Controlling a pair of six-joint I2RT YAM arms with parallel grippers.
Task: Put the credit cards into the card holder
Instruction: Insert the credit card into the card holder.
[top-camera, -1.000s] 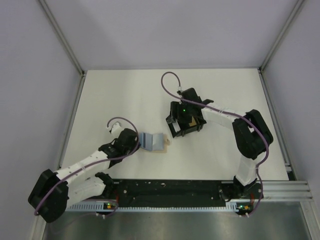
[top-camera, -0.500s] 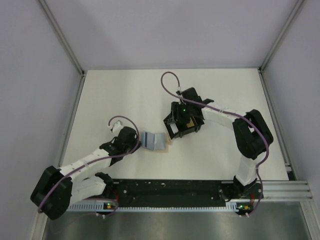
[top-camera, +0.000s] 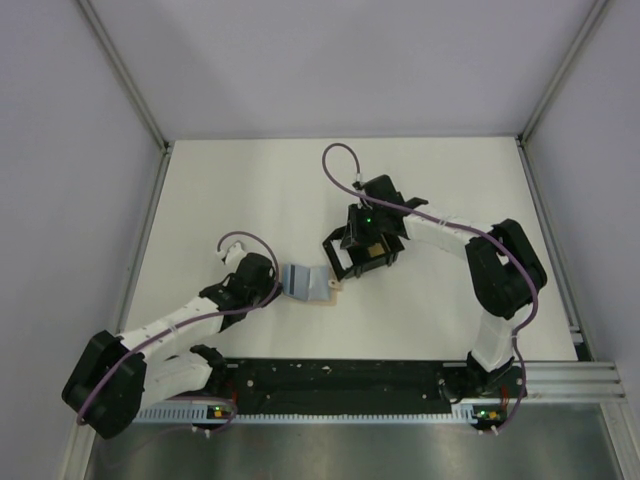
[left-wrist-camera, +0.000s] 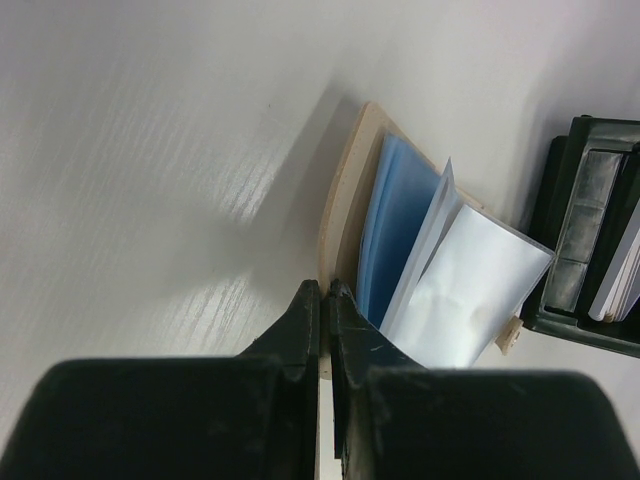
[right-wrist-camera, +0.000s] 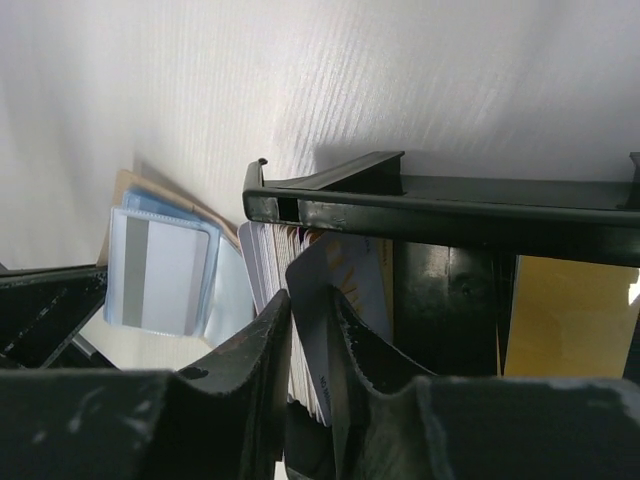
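Over on the left, the left tool (left-wrist-camera: 322, 292) is clamped right down, its two fingers pressed together on the near edge of the card holder (left-wrist-camera: 347, 190). That's a firm pinch on the tan cover, no gap showing between the fingers. The holder lies on the white tabletop (top-camera: 230, 190) between the two arms, fanned open. The tan flap sits flat underneath, a blue sleeve (left-wrist-camera: 395, 225) rises off it, and a clear pocket (left-wrist-camera: 470, 295) stands up at an angle beyond that. From above, the holder reads as a grey-blue patch with a tan corner poking out toward the right arm.

Moving right, the right tool (right-wrist-camera: 312, 298) is down in the corner of the black tray (right-wrist-camera: 400, 208), just beside the holder. Its fingers stand only narrowly apart, and a plain grey card (right-wrist-camera: 345, 270) sits tilted between them. Whether the fingers are actually biting on it, I can't tell. A stack of credit cards (right-wrist-camera: 262, 260) stands on edge against the tray's left wall, right beside the left finger. Further right in the tray, a yellow-orange card (right-wrist-camera: 570, 315) lies flat, well clear of the fingers.
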